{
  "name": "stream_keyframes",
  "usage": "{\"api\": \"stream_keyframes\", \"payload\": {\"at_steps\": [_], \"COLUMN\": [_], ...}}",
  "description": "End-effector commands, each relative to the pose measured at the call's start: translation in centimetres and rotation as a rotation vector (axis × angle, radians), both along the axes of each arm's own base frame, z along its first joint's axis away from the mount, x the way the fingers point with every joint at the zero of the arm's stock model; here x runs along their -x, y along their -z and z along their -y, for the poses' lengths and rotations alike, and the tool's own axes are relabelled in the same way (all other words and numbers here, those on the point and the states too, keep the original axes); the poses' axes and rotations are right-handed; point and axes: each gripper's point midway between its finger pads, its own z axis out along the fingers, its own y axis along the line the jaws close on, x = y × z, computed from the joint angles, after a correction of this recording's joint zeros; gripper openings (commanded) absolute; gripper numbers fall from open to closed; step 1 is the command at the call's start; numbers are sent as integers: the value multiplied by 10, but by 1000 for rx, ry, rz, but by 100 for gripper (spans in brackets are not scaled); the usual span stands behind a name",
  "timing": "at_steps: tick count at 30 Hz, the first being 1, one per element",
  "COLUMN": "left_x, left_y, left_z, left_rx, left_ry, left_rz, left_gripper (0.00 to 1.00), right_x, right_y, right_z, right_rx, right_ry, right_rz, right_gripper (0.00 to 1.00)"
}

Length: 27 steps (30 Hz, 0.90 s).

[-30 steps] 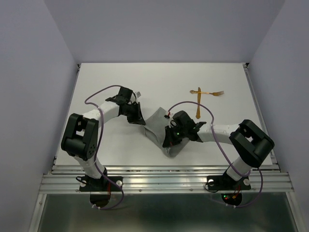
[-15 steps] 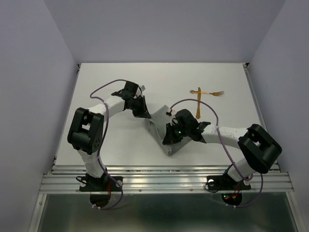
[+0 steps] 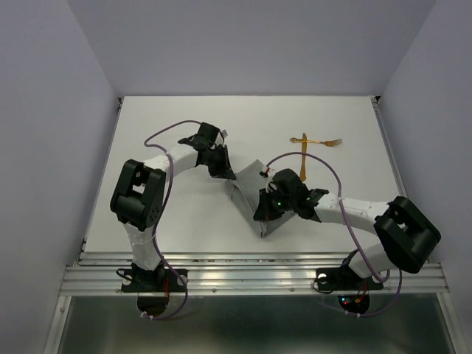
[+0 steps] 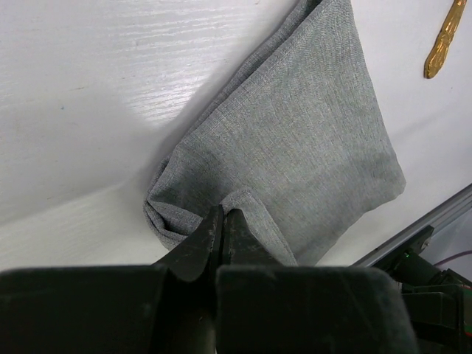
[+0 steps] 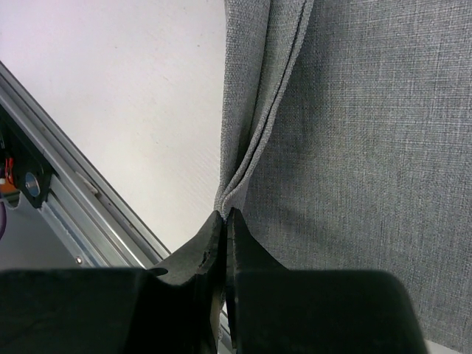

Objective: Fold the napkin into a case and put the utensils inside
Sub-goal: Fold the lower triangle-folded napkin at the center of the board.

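Seemingly doubled napkin (image 4: 310, 147) in both end effectors (image 4: 223, 215) (image 5: 224, 216)

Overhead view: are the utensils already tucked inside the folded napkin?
No: the two golden utensils lie crossed on the table, apart from the grey napkin.

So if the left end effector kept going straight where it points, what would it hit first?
The grey napkin: the left end effector is shut on its folded edge, pointing into the cloth. The white table probably lies just beneath, though depth is unclear.
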Motion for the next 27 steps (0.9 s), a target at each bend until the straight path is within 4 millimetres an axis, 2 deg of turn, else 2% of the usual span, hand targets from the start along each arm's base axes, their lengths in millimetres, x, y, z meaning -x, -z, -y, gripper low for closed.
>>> {"api": "stream_keyframes", "payload": {"at_steps": [1, 5, 10, 19, 27], "left_x": [-20, -21, -23, -45, -53], "left_y": [-22, -32, -38, -27, -14], "left_z": [7, 6, 8, 14, 20], "left_rx": [15, 2, -3, -30, -37], "left_ry": [-14, -16, -29, -70, -67], "left_rz": [83, 101, 109, 109, 101], "left_gripper": [0, 0, 0, 0, 0], "right_x": [0, -1, -4, -16, -24], "right_y": [-9, -16, -14, 6, 13], "right_z": [5, 7, 11, 23, 33], "right_rx": [-7, -12, 4, 32, 50], "right_ry": [19, 27, 48, 88, 121], "right_rz": [20, 36, 51, 27, 27], "right_gripper": [1, 1, 1, 1, 1]}}
